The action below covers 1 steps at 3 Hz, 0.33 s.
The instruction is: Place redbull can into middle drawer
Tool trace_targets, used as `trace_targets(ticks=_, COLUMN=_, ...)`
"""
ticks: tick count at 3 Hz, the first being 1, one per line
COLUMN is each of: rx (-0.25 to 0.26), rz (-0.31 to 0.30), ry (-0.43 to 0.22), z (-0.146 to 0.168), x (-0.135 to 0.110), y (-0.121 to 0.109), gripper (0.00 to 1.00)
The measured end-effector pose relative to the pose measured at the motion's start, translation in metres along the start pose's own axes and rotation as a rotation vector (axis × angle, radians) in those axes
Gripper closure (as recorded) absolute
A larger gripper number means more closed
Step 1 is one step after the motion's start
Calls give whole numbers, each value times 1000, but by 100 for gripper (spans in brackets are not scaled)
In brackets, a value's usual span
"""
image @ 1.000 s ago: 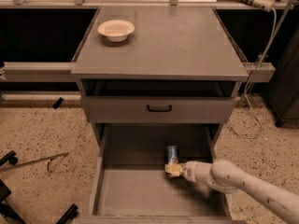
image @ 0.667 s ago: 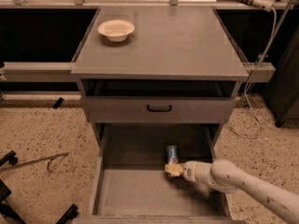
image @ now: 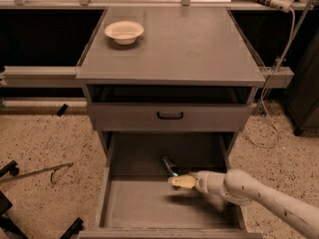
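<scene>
The redbull can [image: 169,165] is in the open middle drawer [image: 149,203], toward the back of its grey floor. It leans or lies at a slant, its top pointing back-left. My gripper [image: 180,181] is inside the drawer just in front of the can's near end, reaching in from the right on the white arm [image: 259,195]. I cannot tell whether it touches the can.
A cream bowl [image: 124,32] sits on the cabinet top [image: 184,44] at the back left. A closed drawer front with a black handle [image: 170,115] is above the open drawer. A cable [image: 269,108] hangs at the right. Black legs [image: 10,203] stand on the floor at the left.
The can, which stood upright close to the gripper, has shifted left and now slants. The gripper has moved slightly left.
</scene>
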<state>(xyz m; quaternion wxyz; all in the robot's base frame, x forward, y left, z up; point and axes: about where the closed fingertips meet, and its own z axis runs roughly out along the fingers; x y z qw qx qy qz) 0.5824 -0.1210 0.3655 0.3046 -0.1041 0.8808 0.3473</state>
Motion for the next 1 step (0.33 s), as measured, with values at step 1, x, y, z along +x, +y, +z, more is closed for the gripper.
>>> trace_targets(ticks=1, rx=0, rz=0, ry=0, z=0, x=0, y=0, gripper=0)
